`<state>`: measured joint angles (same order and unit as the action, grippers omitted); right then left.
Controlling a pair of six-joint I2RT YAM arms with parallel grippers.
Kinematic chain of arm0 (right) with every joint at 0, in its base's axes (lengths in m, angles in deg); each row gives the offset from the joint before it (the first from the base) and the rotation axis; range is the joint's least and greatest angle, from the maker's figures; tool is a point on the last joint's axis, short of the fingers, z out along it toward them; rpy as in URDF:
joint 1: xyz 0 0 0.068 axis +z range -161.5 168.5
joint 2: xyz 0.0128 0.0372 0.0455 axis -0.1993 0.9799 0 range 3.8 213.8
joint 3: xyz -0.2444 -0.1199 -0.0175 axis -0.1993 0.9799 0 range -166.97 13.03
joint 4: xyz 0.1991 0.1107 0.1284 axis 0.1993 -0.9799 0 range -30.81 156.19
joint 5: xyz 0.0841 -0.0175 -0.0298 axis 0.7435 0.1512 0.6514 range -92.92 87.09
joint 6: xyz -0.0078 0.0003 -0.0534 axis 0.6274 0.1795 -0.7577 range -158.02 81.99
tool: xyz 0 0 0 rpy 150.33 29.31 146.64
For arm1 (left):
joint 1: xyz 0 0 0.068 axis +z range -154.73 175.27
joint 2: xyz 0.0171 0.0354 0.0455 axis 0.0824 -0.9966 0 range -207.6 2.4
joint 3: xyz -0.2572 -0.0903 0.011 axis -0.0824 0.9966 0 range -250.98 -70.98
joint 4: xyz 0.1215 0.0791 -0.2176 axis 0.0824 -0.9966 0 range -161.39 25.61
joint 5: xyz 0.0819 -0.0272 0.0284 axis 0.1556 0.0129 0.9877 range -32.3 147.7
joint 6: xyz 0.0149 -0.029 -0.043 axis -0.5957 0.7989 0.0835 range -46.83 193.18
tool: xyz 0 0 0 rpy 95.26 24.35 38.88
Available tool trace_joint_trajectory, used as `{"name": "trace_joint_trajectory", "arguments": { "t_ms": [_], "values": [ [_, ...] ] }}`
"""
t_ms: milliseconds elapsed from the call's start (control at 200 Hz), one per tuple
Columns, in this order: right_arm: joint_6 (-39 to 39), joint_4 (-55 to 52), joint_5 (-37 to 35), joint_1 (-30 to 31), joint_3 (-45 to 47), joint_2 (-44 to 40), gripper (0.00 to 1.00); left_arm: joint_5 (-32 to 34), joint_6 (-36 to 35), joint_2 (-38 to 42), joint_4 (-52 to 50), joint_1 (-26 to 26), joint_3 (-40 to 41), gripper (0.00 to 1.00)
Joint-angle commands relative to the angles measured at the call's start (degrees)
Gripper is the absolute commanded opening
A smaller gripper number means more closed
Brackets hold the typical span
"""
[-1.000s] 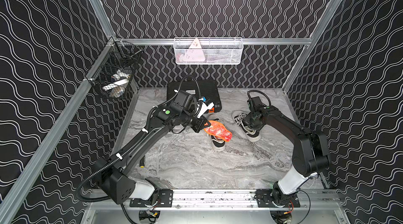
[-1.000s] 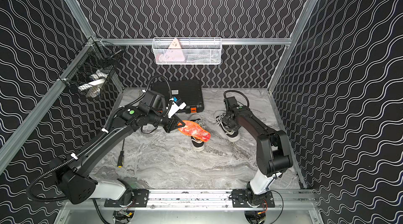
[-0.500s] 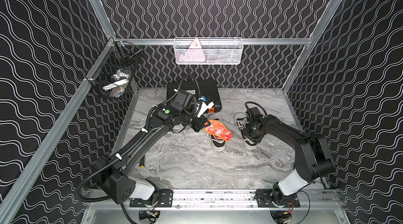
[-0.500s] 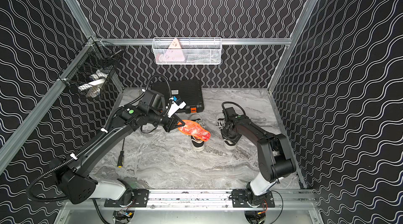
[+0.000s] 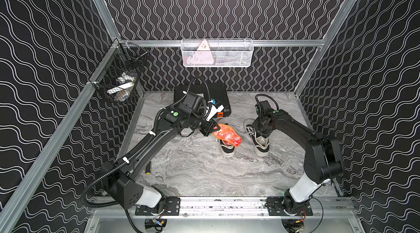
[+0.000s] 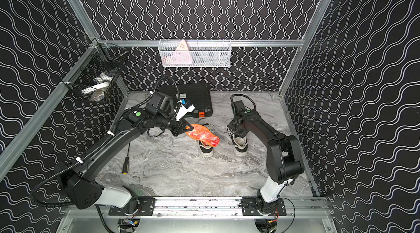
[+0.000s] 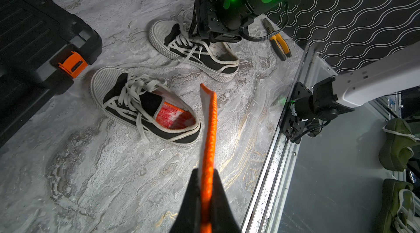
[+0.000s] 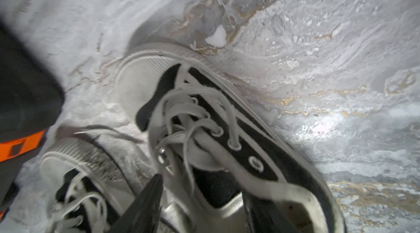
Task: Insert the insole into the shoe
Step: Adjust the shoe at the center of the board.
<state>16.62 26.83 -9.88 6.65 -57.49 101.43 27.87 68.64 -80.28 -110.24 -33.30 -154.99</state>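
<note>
While clamping the insole [image 7: 208, 125] by one end in the left gripper [image 7: 205, 175], holds it edge-on, aloft by the lined shoe [image 7: 145, 107], likely for toe-first entry. Has right gripper [image 8: 202, 186] parted at the mouth of the empty shoe [image 8: 227, 129], toward the back edge of the table [image 5: 204, 175], likely to steady it.

Left arm [image 5: 145, 150] and right arm [image 5: 302, 134] consist of black moulded links. The lowest link [image 5: 148, 196] of each is white and seated on a black screwed base plate [image 5: 170, 204]. Each arm carries a round green indicator [image 5: 175, 114] near the wrist. A black corrugated conduit [image 5: 138, 146] follows the left arm, secured with white cable ties [image 5: 125, 159]. The left gripper [image 7: 205, 172] has black tapered fingers.
</note>
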Motion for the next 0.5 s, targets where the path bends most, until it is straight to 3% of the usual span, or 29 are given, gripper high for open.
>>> {"name": "trace_joint_trajectory", "arguments": {
  "t_ms": [0, 495],
  "values": [
    [4.16, 0.16, -0.12, -0.08, 1.67, -0.48, 0.58, 0.09, -1.59, 0.09, -0.58, 0.05, -0.63, 0.0],
    [6.45, -6.21, -2.41, 0.0, 8.35, -10.59, 0.56, -0.27, -1.46, -1.43, -0.56, 0.07, -2.64, 0.0]
  ]
}}
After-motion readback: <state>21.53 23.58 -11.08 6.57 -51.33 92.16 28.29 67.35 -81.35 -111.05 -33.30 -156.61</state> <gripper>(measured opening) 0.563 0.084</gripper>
